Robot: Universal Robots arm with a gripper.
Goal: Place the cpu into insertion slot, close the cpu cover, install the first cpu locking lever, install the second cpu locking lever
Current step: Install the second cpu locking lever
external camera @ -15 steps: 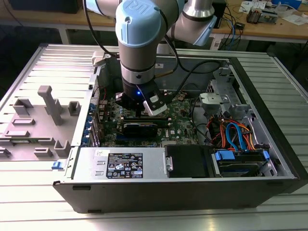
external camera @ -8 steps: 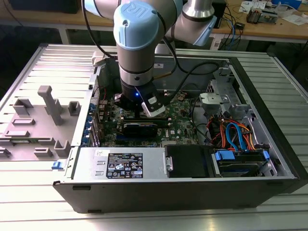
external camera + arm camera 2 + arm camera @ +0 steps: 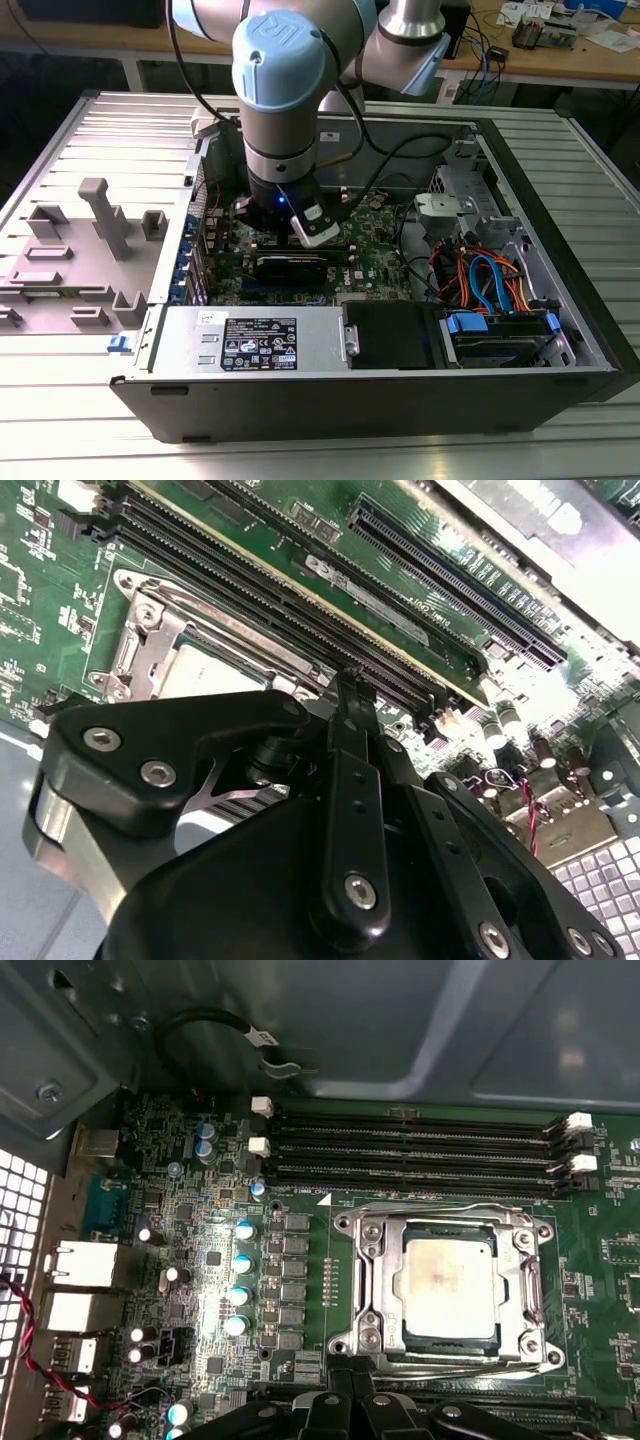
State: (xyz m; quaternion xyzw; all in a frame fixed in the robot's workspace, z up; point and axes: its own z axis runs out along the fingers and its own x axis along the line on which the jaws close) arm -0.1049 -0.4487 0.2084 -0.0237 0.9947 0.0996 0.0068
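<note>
Pincer [image 3: 345, 695] hangs low over the board [image 3: 200, 1260], just beside the slot [image 3: 345, 1345], its black body close in both wrist views; its fingers [image 3: 350, 780] look drawn together with nothing between them, so I take it as closed and empty. Just beyond it the cpu [image 3: 450, 1285] already sits flat in the slot, its pale metal top showing through the cut-out of the cover [image 3: 375, 1290], which lies down flat around the chip rather than standing up. That puts the first two steps as done, by my reading. A thin wire lever [image 3: 440, 1210] runs along the far edge of the cover and another lies along its near edge; whether either is hooked under its catch I cannot tell. Farther off lie the long memory slots [image 3: 420, 1150], then the case wall [image 3: 400, 1030].
</note>
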